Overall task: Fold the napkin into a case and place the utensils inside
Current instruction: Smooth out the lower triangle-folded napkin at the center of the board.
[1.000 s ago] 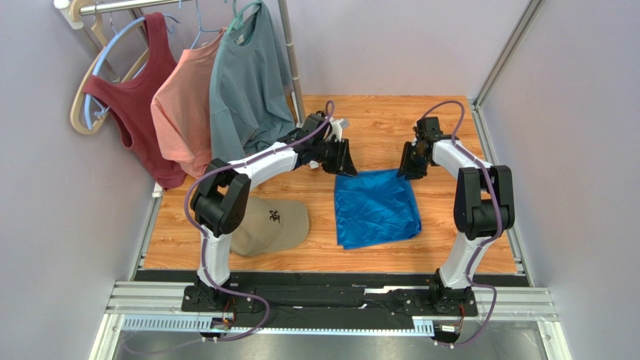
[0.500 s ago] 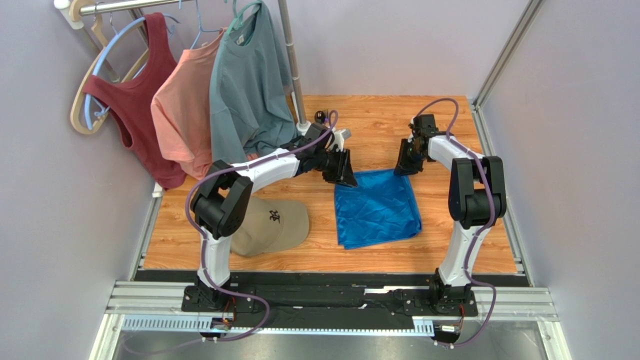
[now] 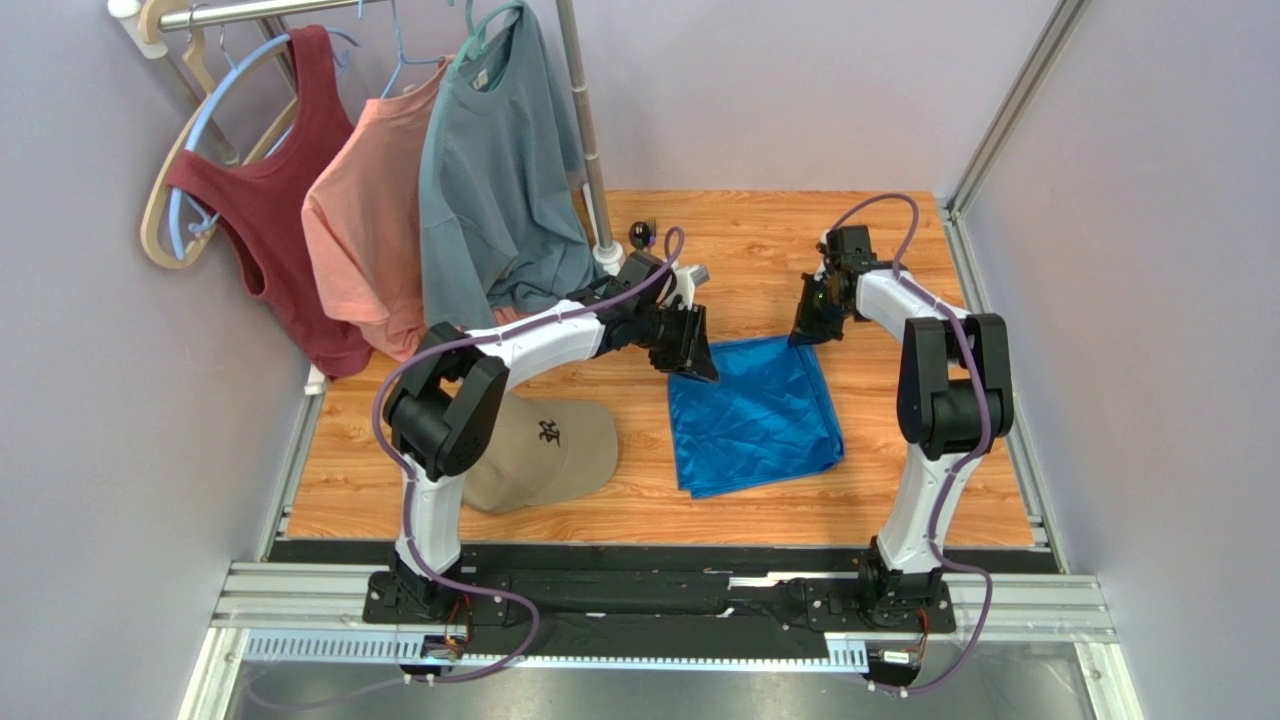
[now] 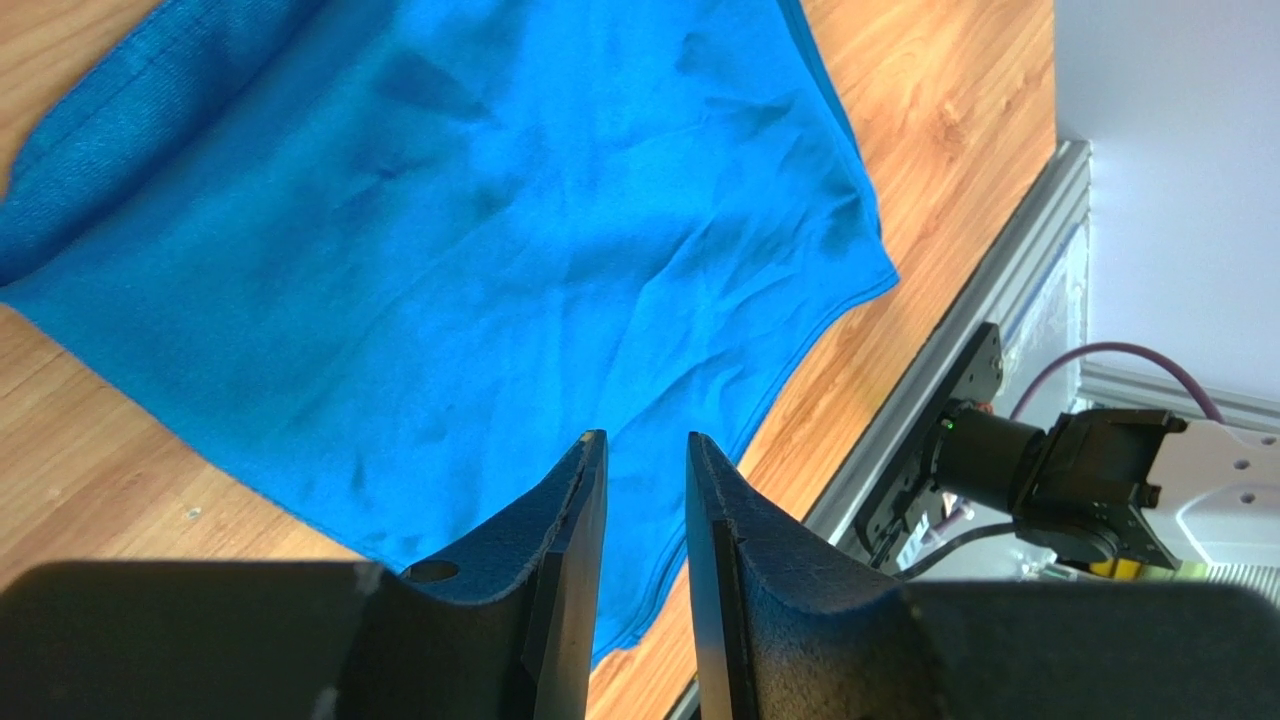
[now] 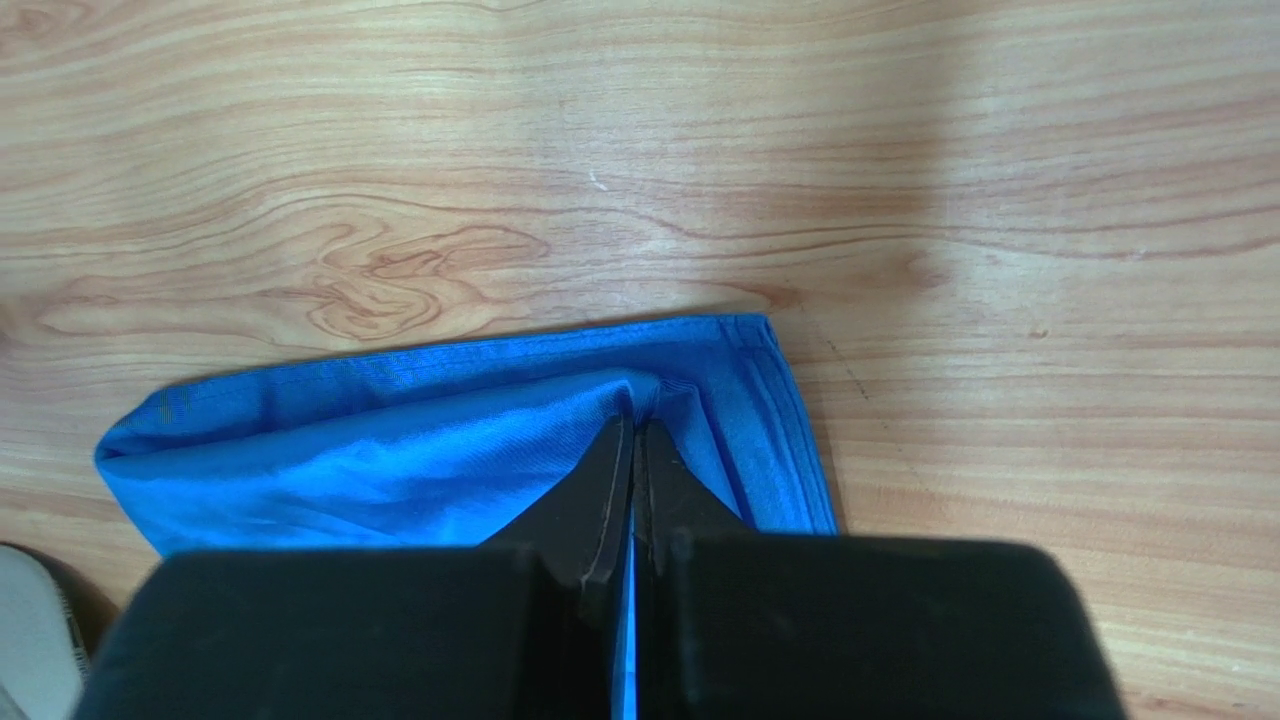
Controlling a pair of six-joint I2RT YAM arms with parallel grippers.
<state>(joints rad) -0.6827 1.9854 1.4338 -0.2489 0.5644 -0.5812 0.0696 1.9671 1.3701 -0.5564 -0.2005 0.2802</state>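
napkin (image 3: pixel 751 420) corner pinched in right tool (image 5: pixel 637 428), left tool (image 4: pixel 646 440) over opposite corner

Setting: robot lab test cell | Evidence: aluminium mounting rail (image 3: pixel 661 608); plain lilac partition walls (image 3: pixel 781 90); wood-grain tabletop (image 3: pixel 751 240); staged clothes rack (image 3: pixel 582 105)

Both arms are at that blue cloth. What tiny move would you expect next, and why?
Probably the left tool should drop and pinch its corner of the napkin. It hangs open just above the cloth, while the right tool is shut on the other far corner, so both could then lift and fold.
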